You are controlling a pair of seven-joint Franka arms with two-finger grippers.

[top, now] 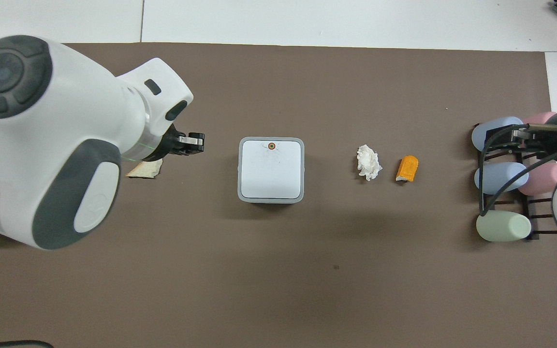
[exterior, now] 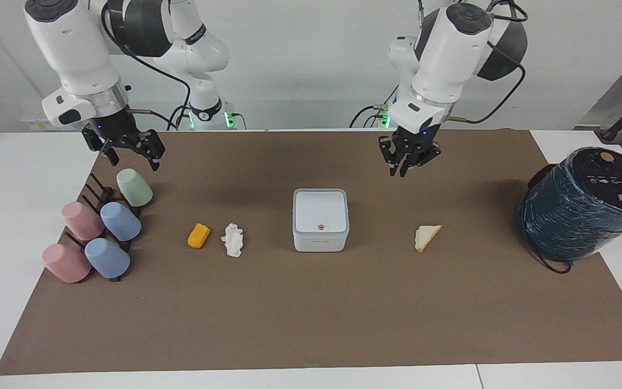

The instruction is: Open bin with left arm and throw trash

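The white bin (exterior: 320, 216) stands mid-mat with its lid shut and the brown button (exterior: 320, 227) on top; it also shows in the overhead view (top: 271, 169). The orange chunk (exterior: 198, 236) and the tissue wad (exterior: 232, 240) lie beside it toward the right arm's end. The bread wedge (exterior: 427, 237) lies toward the left arm's end, half hidden under the left arm in the overhead view (top: 145, 169). My left gripper (exterior: 404, 170) is nearly closed, empty and raised over bare mat between wedge and bin. My right gripper (exterior: 133, 162) is open and empty over the cup rack.
A big dark teal cylinder (exterior: 581, 205) leans at the mat's edge at the left arm's end. A dark rack with several pastel cups (exterior: 100, 227) lies at the right arm's end. The brown mat (exterior: 311, 313) covers the table.
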